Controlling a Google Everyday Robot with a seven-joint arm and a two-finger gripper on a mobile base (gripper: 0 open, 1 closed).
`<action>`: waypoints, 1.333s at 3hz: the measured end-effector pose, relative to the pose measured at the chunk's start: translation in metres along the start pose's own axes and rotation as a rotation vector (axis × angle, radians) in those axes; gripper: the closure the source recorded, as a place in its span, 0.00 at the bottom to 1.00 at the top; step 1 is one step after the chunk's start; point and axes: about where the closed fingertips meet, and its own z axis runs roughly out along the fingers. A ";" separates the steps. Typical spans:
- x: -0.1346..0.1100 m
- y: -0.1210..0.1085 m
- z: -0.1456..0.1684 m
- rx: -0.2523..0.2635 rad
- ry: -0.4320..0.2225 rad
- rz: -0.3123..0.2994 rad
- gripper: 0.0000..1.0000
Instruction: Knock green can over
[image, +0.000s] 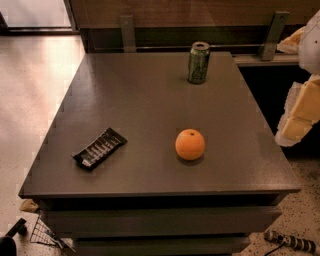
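The green can (198, 62) stands upright near the far edge of the gray table (140, 100), a little right of the middle, its silver top showing. Closer to the front, an orange (190, 144) rests well apart from the can and roughly in line with it. A flat black wrapper (99, 148) lies left of the orange, toward the front-left corner. The gripper (300, 115) shows as a pale blocky shape at the right edge of the view, beyond the table's right side and apart from the can. It is spread open.
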 end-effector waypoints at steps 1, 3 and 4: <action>0.000 0.000 0.000 0.000 0.000 0.000 0.00; 0.019 -0.070 0.015 0.116 -0.147 0.155 0.00; 0.027 -0.134 0.039 0.177 -0.339 0.262 0.00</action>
